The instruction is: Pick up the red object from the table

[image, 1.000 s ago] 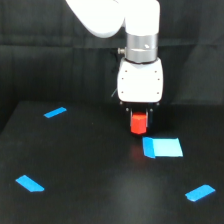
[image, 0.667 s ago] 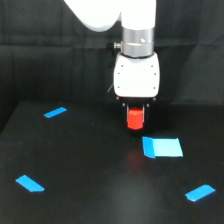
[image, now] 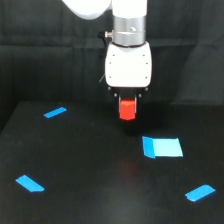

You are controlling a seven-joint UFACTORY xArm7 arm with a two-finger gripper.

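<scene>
The red object (image: 127, 110) is a small red-orange block hanging clear of the black table (image: 90, 165). My gripper (image: 128, 111) is shut on it, dark fingers at both of its sides under the white wrist housing. A faint reddish reflection shows on the table below it. The fingertips are hard to make out against the black backdrop.
Several flat blue patches lie on the table: a large one (image: 161, 147) just below right of the block, a strip (image: 55, 112) at the exterior view's left, one (image: 30, 183) at the near left, one (image: 199, 192) at the near right. A black draped backdrop stands behind.
The arm has risen with the red block held in the gripper and shifted slightly towards the exterior view's left. The blue patches have not moved.
</scene>
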